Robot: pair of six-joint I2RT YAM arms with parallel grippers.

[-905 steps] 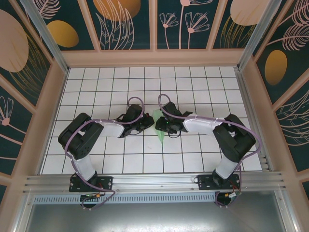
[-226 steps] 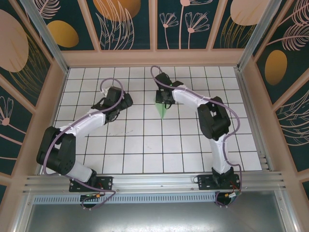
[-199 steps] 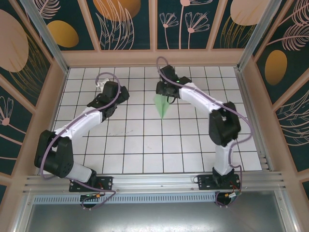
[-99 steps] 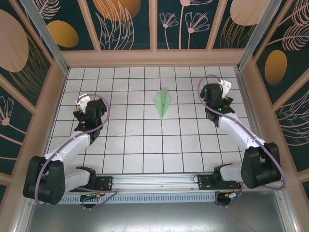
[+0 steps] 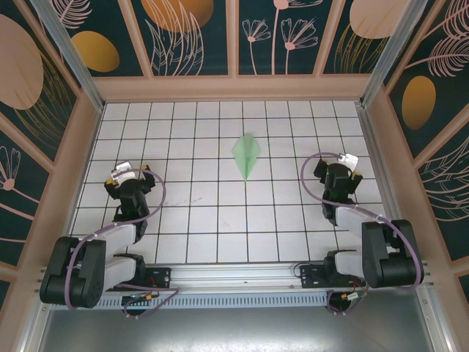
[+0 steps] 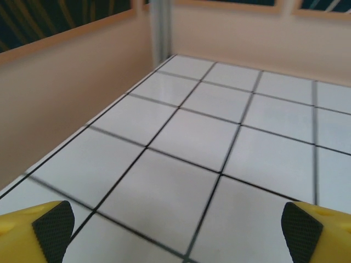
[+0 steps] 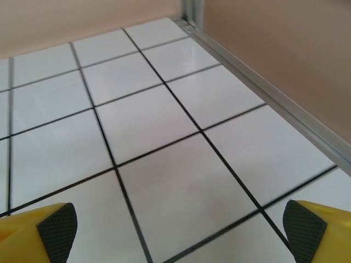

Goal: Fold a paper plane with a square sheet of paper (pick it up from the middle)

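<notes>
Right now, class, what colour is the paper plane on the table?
The paper plane is pale mint green; top external view.

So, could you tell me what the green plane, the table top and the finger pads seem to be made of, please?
The paper plane looks like thin matte paper: pale green, with a crisp centre fold. The table seems a glossy hard white board with printed black grid lines; it shows soft reflections. The finger pads look like black textured rubber, on yellow, probably plastic, fingers.

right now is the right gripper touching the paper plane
Apart. The top external view shows the paper plane lying alone, with bare tiles between it and the right gripper.
</notes>
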